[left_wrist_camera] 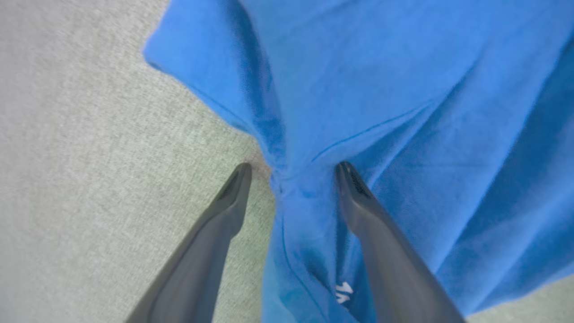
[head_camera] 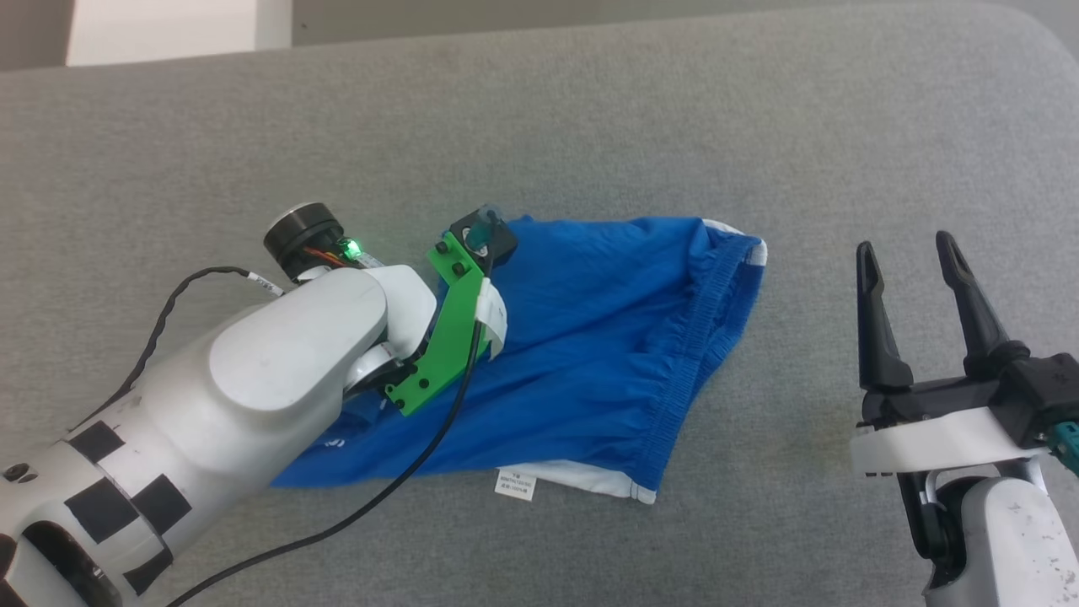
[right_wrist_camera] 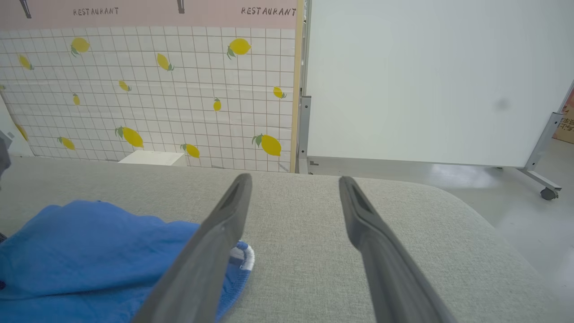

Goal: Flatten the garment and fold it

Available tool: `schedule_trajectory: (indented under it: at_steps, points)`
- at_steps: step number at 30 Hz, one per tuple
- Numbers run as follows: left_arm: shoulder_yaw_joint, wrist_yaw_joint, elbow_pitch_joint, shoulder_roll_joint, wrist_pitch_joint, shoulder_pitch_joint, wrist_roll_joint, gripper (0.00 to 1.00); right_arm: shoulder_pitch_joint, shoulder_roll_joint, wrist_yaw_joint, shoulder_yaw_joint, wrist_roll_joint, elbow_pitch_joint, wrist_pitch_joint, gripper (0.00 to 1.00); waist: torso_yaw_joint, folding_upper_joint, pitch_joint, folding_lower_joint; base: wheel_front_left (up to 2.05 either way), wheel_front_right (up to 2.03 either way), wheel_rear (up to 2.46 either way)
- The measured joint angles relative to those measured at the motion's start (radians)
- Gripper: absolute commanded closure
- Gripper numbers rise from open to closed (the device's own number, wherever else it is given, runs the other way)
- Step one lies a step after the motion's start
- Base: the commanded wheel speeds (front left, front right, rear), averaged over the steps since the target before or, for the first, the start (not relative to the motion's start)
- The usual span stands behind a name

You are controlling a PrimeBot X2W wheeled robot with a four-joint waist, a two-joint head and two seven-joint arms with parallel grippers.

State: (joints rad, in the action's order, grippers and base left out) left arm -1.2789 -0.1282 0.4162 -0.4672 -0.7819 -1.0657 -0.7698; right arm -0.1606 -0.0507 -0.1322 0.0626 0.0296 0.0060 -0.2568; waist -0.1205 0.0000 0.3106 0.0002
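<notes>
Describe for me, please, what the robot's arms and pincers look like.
The left arm has a smooth white shell with black square markings, a bright green bracket, a small green light and a thin black cable. The left pincer and right pincer each have two long, dark, tapering fingers; the right one's sit on a black-and-white base.

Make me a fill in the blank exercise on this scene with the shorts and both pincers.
The garment lies on a ____ padded surface.
The left pincer is open, with a fold of ____ cloth between its fingers.
The right pincer is open and holds ____.
The tiled wall shows yellow ____.
Missing: grey; blue; nothing; lemons.
</notes>
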Motion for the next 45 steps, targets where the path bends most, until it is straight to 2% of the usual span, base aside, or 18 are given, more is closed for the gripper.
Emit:
schedule_trajectory:
  at_steps: [4,7,12,16,21,25,26,27,33,37,39,42,45]
  points:
    - [0.006,0.000,-0.045,-0.008,-0.032,-0.008,-0.022,1.00,-0.007,0.000,0.000,-0.001,0.006,0.000,0.000,0.00,-0.017,0.0000,0.038,0.0000,0.00,0.00,0.00]
    - [0.001,-0.002,-0.042,-0.021,0.049,-0.054,-0.061,1.00,-0.007,0.000,0.000,-0.001,0.006,0.001,0.000,0.00,-0.023,0.0000,0.057,0.0000,0.00,0.00,0.00]
    - [0.000,-0.003,-0.008,-0.070,0.104,-0.116,0.013,1.00,-0.027,0.000,0.000,-0.045,0.007,0.000,0.000,0.00,-0.042,0.0000,0.077,0.0000,0.00,0.00,0.00]
    - [-0.001,-0.003,0.108,-0.100,0.243,-0.163,0.073,1.00,-0.058,0.000,0.000,-0.067,0.015,-0.018,0.000,0.00,-0.069,0.0000,0.106,0.0000,0.00,0.00,0.00]
    - [0.000,-0.003,0.332,-0.110,0.432,-0.221,0.162,1.00,-0.065,0.000,0.000,-0.069,0.017,-0.038,0.000,0.00,-0.110,0.0000,0.145,0.0000,0.00,0.00,0.00]
    - [0.012,-0.003,0.467,-0.087,0.515,-0.223,0.134,1.00,-0.063,0.000,0.000,-0.064,0.017,-0.041,0.000,0.00,-0.137,0.0000,0.164,0.0000,0.00,0.00,0.00]
    - [0.018,-0.003,0.484,-0.076,0.522,-0.220,0.103,0.06,-0.062,0.000,0.000,-0.062,0.017,-0.040,0.000,0.00,-0.139,0.0000,0.163,0.0000,0.00,0.00,0.00]
    - [0.019,-0.003,0.500,-0.064,0.538,-0.218,0.084,0.00,-0.059,0.000,0.000,-0.060,0.017,-0.039,0.000,0.00,-0.140,0.0000,0.161,0.0000,0.00,0.00,0.00]
    - [0.015,-0.003,0.516,0.004,0.738,-0.170,0.045,0.00,-0.025,-0.001,0.000,-0.060,-0.013,-0.030,0.000,0.00,-0.132,0.0000,0.122,0.0000,0.00,0.00,0.00]
    - [0.042,0.004,0.531,0.034,0.929,-0.122,0.033,0.00,0.002,-0.001,0.000,-0.075,-0.046,-0.023,0.000,0.00,-0.113,0.0000,0.074,-0.0001,0.00,0.00,0.00]
    - [0.069,0.036,0.534,0.030,1.006,-0.101,0.030,0.00,0.012,0.000,0.000,-0.080,-0.058,-0.022,0.000,0.00,-0.097,0.0000,0.044,-0.0001,0.00,0.00,0.00]
    - [0.131,0.092,0.479,0.020,1.036,-0.061,0.027,0.00,0.024,0.000,0.000,-0.085,-0.077,-0.020,0.000,0.00,-0.063,0.0000,-0.001,-0.0002,0.00,0.00,0.00]
    - [0.275,0.173,0.279,-0.034,1.039,0.000,0.057,0.00,0.033,-0.001,0.000,-0.091,-0.090,-0.021,0.000,0.00,-0.018,0.0000,-0.039,-0.0003,0.00,0.00,0.00]
